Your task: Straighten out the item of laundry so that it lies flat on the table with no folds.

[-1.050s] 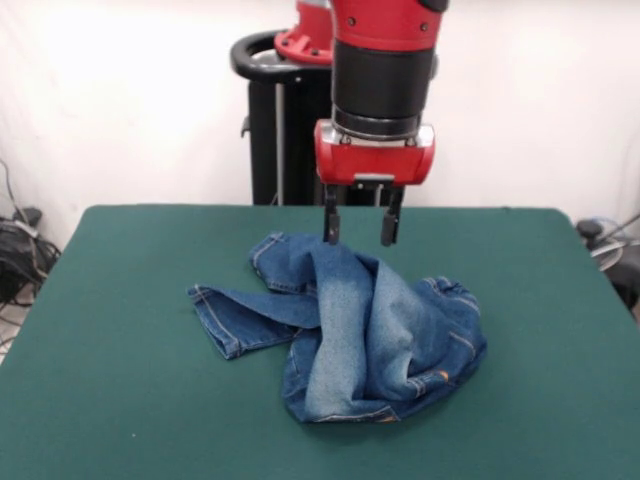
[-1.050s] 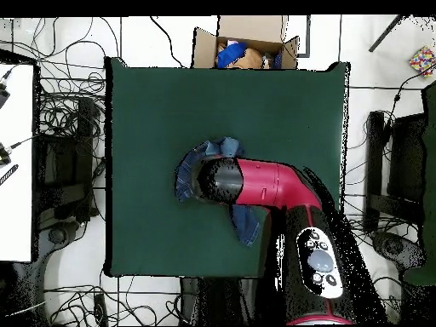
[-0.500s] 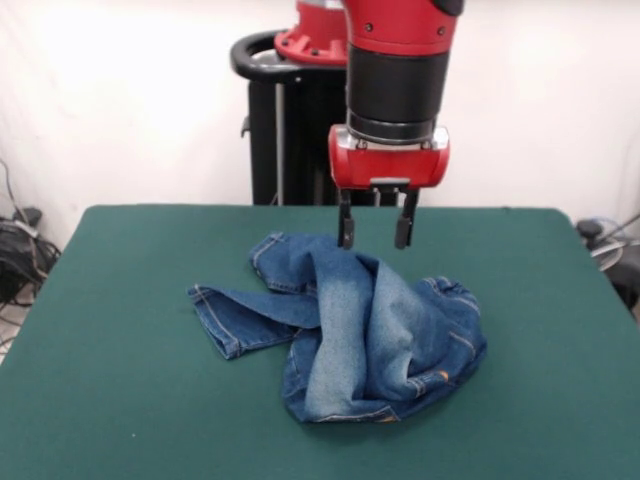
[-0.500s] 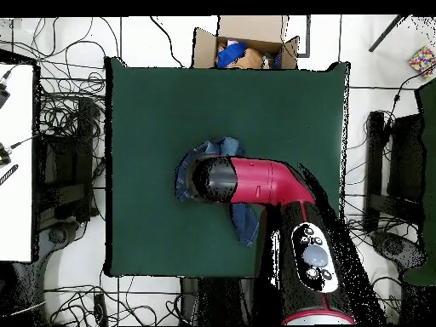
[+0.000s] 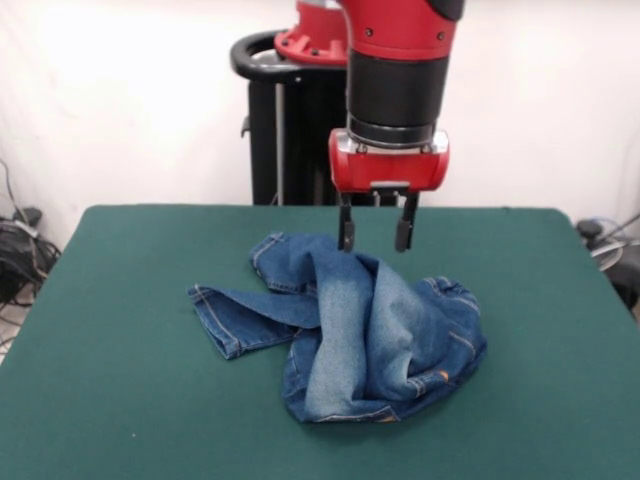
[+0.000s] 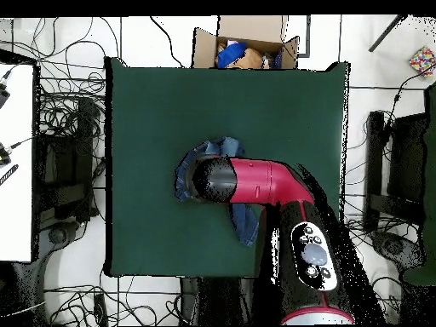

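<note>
The item of laundry (image 5: 360, 330), a small pair of blue jeans, lies crumpled in a heap near the middle of the green table (image 5: 120, 400). One leg sticks out flat to the left and a pale faded panel is folded over the top. My gripper (image 5: 375, 236) hangs open just above the heap's far edge, holding nothing. In the overhead view the red arm covers most of the item of laundry (image 6: 186, 173); only its edges and one leg end show on the table (image 6: 153, 102), and the gripper is hidden there.
An open cardboard box (image 6: 247, 49) holding things sits beyond the table's far edge in the overhead view. Cables cover the floor all around. A black stand (image 5: 275, 120) rises behind the table.
The gripper moved a little to the right over the heap during the first half second, then stayed still. The jeans have not moved.
</note>
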{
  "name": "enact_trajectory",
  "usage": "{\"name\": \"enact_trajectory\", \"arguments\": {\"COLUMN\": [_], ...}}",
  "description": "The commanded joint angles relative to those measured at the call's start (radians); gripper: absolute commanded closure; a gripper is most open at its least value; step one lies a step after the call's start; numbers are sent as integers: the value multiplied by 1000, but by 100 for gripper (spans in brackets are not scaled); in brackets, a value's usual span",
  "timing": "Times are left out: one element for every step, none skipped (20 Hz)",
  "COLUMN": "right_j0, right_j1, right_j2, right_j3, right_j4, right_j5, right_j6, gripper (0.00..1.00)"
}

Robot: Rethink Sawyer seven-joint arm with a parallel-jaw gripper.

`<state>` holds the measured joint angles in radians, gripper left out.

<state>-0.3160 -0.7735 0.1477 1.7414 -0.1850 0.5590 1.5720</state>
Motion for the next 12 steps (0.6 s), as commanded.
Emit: {"name": "enact_trajectory", "arguments": {"right_j0": [4, 7, 9, 11, 9, 7, 12, 18, 24, 27, 30, 33], "right_j1": [46, 50, 61, 79, 98, 114, 120, 122, 124, 127, 127, 127], "right_j2": [85, 83, 82, 84, 90, 96, 92, 88, 83, 80, 77, 74], "right_j3": [53, 51, 47, 44, 48, 53, 57, 60, 62, 64, 65, 66], "right_j4": [-40, -42, -44, -49, -51, -48, -48, -49, -50, -49, -48, -46], "right_j5": [-54, -58, -64, -78, -105, -121, -135, -145, -155, -162, -163, -165], "right_j6": [32, 34, 36, 36, 40, 44, 54, 62, 70, 74, 77, 80], "gripper": [0, 0, 0, 0, 0, 0, 0, 0, 0, 0, 0, 0]}}
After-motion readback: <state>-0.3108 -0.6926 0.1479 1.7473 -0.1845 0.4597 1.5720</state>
